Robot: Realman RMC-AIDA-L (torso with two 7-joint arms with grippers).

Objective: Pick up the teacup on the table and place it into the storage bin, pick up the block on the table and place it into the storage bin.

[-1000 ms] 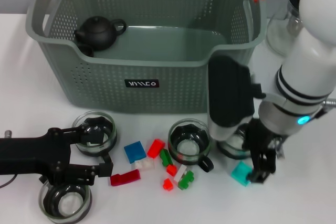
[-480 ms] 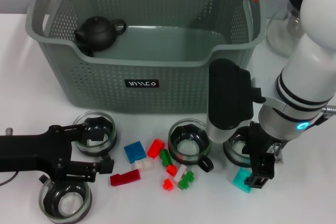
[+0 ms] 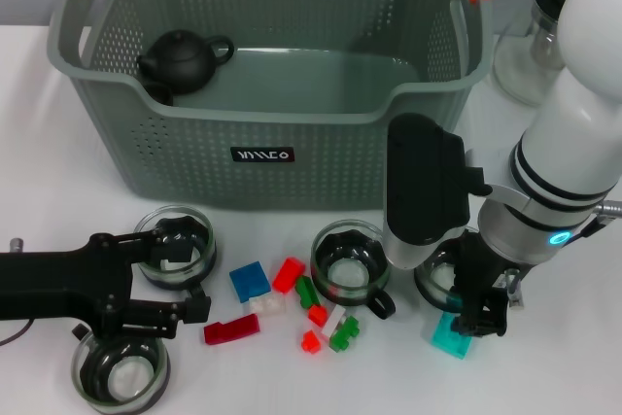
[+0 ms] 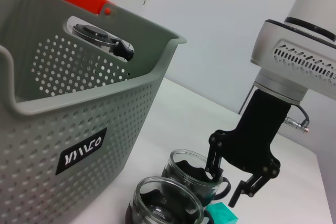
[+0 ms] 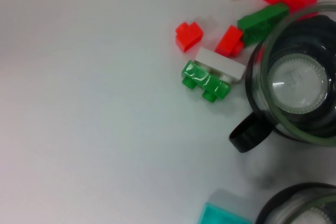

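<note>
**Desk inventory: end effectors, cups, blocks, bin**

- Right end effector point(image 3: 476, 323): mine, pointing down at the desk point(image 3: 544, 376) on my right, at the right-hand teacup, beside the teal block point(image 3: 450, 337). Fingers apart, straddling the teacup's handle side; whether they touch it I cannot tell. The left wrist view shows the open fingers point(image 4: 239, 195) at the teacup's handle side.
- Left end effector point(image 3: 180, 300): mine, lying low over the desk on my left, fingers apart. One finger reaches beside the glass teacup point(image 3: 175, 246) nearest the bin, the other sits just above a second teacup point(image 3: 120, 372) at the front edge.
- Teacups, further: one with a black handle point(image 3: 350, 269) at centre, one point(image 3: 437, 279) partly hidden behind my right wrist. All four stand upright on the desk.
- Blocks, loose, between the cups: blue point(image 3: 250, 281), dark red bar point(image 3: 231, 329), red point(image 3: 289, 274), green point(image 3: 343, 334), small red pieces point(image 3: 311, 341).
- Storage bin point(image 3: 272, 157): grey-green, perforated, orange handle ends, at the back of the desk. Holds a black teapot point(image 3: 183, 58) in its left rear corner.
- Glass vessel point(image 3: 520, 60): right of the bin, partly hidden by my right arm.
</note>
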